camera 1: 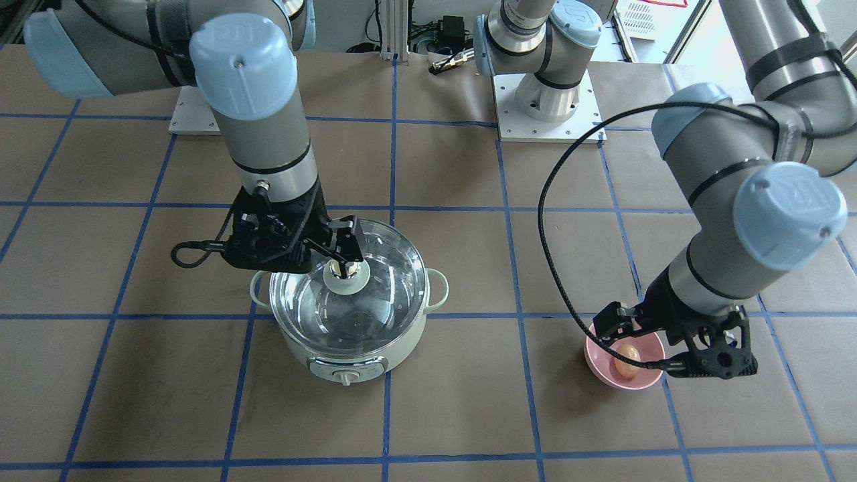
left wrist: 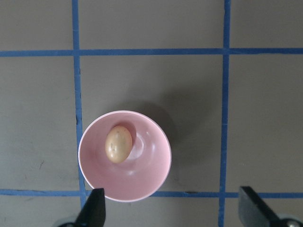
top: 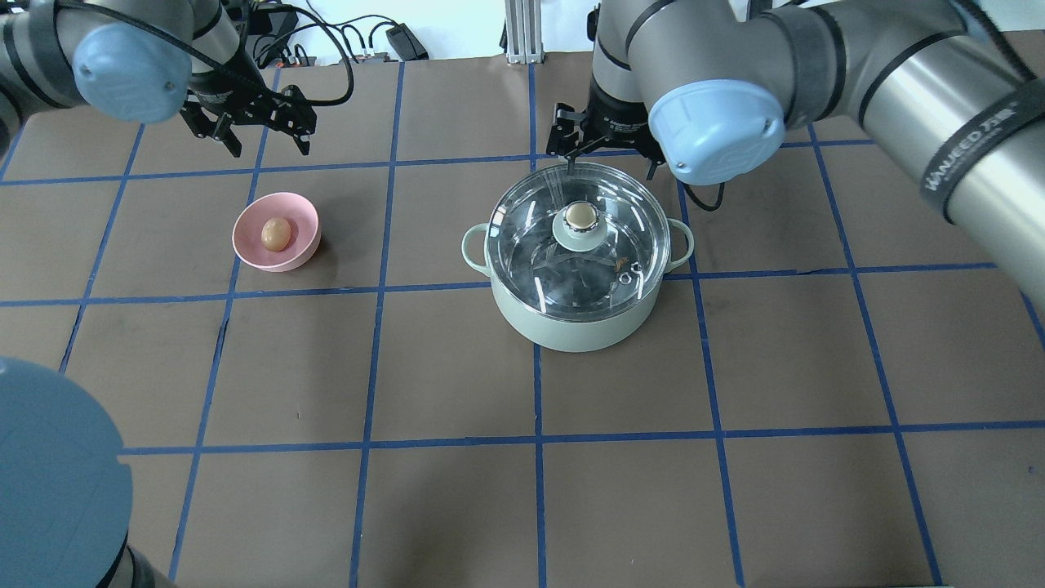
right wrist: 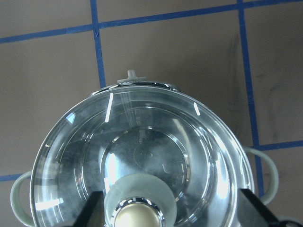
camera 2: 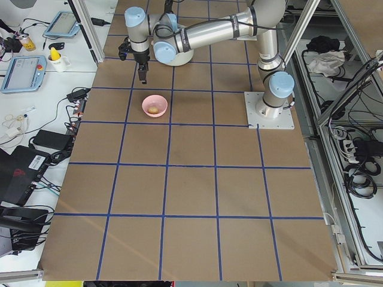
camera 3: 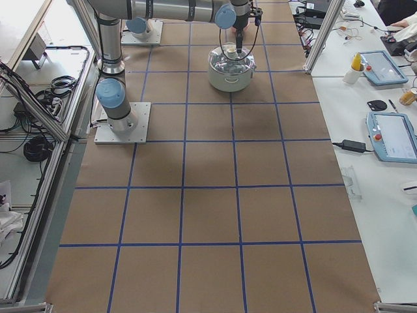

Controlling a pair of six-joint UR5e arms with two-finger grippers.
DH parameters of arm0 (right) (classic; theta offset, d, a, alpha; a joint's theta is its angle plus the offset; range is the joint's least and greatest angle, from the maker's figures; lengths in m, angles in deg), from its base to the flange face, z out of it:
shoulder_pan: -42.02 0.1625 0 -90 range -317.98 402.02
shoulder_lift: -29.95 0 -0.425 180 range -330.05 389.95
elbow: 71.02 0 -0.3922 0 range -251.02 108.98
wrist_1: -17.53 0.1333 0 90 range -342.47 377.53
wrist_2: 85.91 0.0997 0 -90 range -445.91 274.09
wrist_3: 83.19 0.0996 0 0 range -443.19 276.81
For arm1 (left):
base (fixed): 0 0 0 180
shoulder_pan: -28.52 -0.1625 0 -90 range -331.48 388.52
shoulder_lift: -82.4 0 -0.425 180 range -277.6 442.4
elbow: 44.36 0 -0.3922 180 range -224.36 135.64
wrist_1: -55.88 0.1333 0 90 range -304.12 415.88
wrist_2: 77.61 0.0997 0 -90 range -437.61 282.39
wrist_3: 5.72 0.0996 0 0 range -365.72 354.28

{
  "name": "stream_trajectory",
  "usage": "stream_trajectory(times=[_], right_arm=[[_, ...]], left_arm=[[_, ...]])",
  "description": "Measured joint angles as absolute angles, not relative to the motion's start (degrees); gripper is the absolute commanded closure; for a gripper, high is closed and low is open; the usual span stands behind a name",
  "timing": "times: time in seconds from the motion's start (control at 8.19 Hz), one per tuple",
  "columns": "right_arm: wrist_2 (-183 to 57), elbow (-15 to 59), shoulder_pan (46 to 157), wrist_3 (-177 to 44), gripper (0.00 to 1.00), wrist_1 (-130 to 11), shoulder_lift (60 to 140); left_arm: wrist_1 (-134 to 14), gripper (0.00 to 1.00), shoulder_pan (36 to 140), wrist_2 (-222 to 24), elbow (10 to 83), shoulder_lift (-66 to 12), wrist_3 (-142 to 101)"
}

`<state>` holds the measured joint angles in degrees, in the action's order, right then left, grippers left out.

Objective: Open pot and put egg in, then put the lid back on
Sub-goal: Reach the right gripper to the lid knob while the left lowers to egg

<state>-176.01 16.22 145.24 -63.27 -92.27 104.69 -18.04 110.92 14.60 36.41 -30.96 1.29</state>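
The mint-green pot (top: 571, 331) stands at mid-table with the glass lid (top: 531, 245) on it. The beige knob (top: 580, 215) sits at the lid's centre. My right gripper (top: 606, 145) hovers over the lid's robot-side part, open. In the right wrist view (right wrist: 170, 210) its fingertips (right wrist: 92, 210) stand wide on either side of the knob (right wrist: 137, 218), not touching it. The tan egg (top: 276, 233) lies in a pink bowl (top: 253, 255). My left gripper (top: 260, 135) is open above the bowl's robot side. The left wrist view shows the egg (left wrist: 118, 143) in the bowl (left wrist: 142, 184).
The brown table carries a grid of blue tape lines (top: 375, 286). The arm base plate (camera 1: 549, 114) stands at the robot's edge. A black cable (camera 1: 556, 201) loops from the left arm over the table between bowl and pot.
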Motion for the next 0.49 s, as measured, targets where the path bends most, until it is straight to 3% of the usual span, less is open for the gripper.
stream_trajectory(times=[0.49], right_arm=[[-175.9,17.8,147.0,-59.9,0.0,-92.9,102.0]], left_arm=[[-6.4,0.0,107.9,14.3,44.1,-35.6,3.9]])
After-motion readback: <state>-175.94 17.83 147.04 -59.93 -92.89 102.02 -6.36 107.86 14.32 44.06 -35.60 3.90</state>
